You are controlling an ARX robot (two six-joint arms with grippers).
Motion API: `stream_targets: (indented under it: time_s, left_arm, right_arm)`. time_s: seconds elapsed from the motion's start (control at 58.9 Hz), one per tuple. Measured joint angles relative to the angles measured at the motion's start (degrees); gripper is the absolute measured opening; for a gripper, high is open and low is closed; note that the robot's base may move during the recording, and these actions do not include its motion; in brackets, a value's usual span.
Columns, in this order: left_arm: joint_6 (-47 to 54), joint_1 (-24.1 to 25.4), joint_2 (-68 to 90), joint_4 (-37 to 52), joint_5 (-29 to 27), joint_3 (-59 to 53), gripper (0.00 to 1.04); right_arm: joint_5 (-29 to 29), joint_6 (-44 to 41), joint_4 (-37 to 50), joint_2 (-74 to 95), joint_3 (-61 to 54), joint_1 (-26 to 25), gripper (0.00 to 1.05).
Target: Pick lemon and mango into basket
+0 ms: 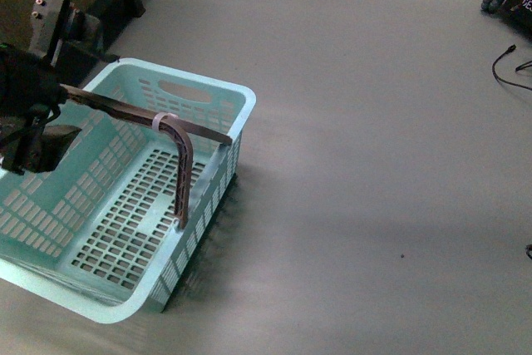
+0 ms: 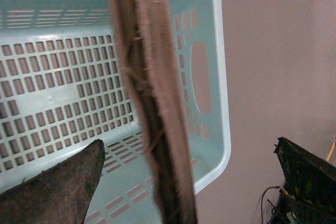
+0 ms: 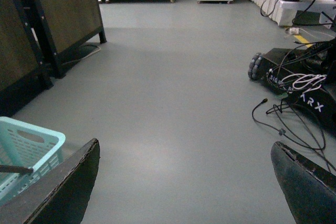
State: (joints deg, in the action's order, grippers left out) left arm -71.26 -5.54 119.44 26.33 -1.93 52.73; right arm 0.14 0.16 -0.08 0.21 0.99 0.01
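Left gripper [image 1: 40, 145]: spread wide, holding nothing, hanging over the left end of basket [image 1: 218, 86], fingers [image 2: 58, 182] either side of handles [image 1: 141, 111] in the wrist view without touching them. Basket on the floor at far left, empty, long axis running away and rightward. Handles folded across the open top, tied by a white band [image 1: 164, 120], long axis from the gripper toward the right rim; open gaps for dropping on both sides of them. No lemon, no mango in any view, so bearing from either arm impossible to tell. Rightward, bare floor [image 1: 374, 172], wide room for moving. Right gripper [image 3: 184, 148]: released, empty, above the floor, well apart from the basket, cables [image 3: 273, 114] on the floor ahead. Probably left arm for the drop, being nearer; likely a search first.
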Motion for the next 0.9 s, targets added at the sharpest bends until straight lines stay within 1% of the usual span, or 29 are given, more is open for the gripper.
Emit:
stream_targets:
  time_s: [0.119, 0.153, 0.204, 0.272, 0.339, 0.373, 0.509, 0.543, 0.628, 0.662, 0.9]
  left_arm:
    - [0.04, -0.92, 3.91, -1.51, 0.0, 5.51, 0.98]
    - [0.04, -1.14, 4.7, -1.81, 0.0, 6.45, 0.94]
    - [0.0, -1.49, 5.92, -2.62, -0.02, 7.85, 0.84]
    - [-0.2, -1.7, 6.97, -3.65, -0.26, 8.9, 0.74]
    - [-0.37, -1.92, 8.2, -6.51, -1.62, 10.25, 0.6]
    - [-0.96, -1.95, 8.52, -7.58, -1.9, 10.54, 0.54]
    - [-2.78, -2.12, 8.61, -8.39, -2.56, 10.99, 0.33]
    - [-4.79, -2.16, 8.59, -8.39, -2.32, 10.97, 0.26]
    - [-4.39, -2.27, 8.35, -8.26, -2.54, 10.21, 0.09]
    - [-4.35, -2.34, 7.91, -8.17, -2.6, 9.75, 0.07]
    - [-7.13, -2.45, -1.07, -7.98, -1.9, 2.49, 0.06]
  right_arm:
    - [0.0, 0.0, 0.0, 0.0, 0.0, 0.0, 0.96]
    - [0.0, 0.0, 0.0, 0.0, 0.0, 0.0, 0.96]
    - [0.0, 0.0, 0.0, 0.0, 0.0, 0.0, 0.96]
    - [0.0, 0.0, 0.0, 0.0, 0.0, 0.0, 0.96]
    - [0.0, 0.0, 0.0, 0.0, 0.0, 0.0, 0.96]
    - [0.0, 0.0, 0.0, 0.0, 0.0, 0.0, 0.96]
    - [0.0, 0.0, 0.0, 0.0, 0.0, 0.0, 0.96]
    - [0.0, 0.0, 0.0, 0.0, 0.0, 0.0, 0.96]
    - [0.02, 0.0, 0.0, 0.0, 0.0, 0.0, 0.96]
    - [0.0, 0.0, 0.0, 0.0, 0.0, 0.0, 0.96]
    - [0.0, 0.0, 0.0, 0.0, 0.0, 0.0, 0.96]
